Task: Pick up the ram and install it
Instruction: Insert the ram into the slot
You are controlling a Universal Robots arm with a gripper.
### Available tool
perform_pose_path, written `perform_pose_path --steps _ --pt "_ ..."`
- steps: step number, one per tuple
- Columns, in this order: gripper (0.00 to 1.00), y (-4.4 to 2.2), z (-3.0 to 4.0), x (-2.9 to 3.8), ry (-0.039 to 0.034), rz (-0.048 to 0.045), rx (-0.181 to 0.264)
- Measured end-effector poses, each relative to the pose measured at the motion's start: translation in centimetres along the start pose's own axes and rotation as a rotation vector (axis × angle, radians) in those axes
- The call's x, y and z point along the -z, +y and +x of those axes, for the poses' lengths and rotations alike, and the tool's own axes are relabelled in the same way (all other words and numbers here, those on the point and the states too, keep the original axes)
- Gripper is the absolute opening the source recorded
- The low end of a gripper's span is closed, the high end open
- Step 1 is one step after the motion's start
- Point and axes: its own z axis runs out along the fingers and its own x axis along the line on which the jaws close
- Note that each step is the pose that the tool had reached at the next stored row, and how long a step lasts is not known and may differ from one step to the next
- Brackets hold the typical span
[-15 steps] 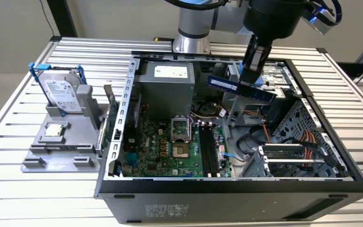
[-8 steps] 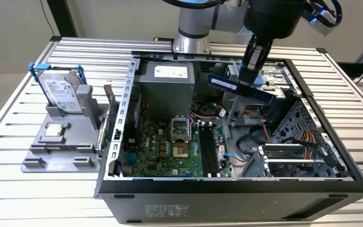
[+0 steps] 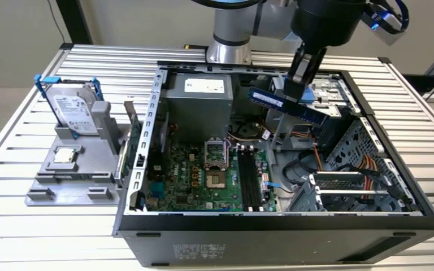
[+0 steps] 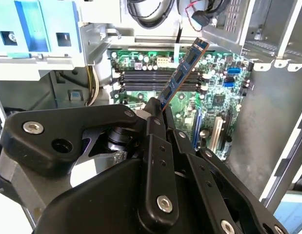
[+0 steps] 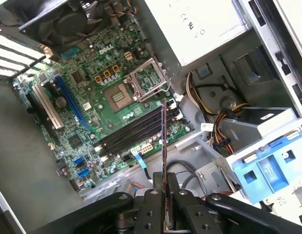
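Ram (image 3: 268, 99) above motherboard (image 3: 202, 182), slatted table (image 3: 104, 63)

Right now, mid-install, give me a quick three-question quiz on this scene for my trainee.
1. True or false: the ram is seated in the black memory slots.
2. The ram is: A, held over the open case; B, lying flat in the slots; C, outside the case.
3. What is the pincer shut on?
Key: 1 false; 2 A; 3 the ram.
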Motion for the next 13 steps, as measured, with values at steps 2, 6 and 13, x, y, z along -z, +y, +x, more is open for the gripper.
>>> perform_pose_path --steps 2,6,13 --pt "0.0 0.0 0.0 0.0 0.0002 -0.0004 -0.016" --pt "0.0 0.0 0.0 0.0 0.0002 -0.0014 -0.046" --pt "0.0 0.0 0.0 0.0 0.0004 -0.0029 -0.099"
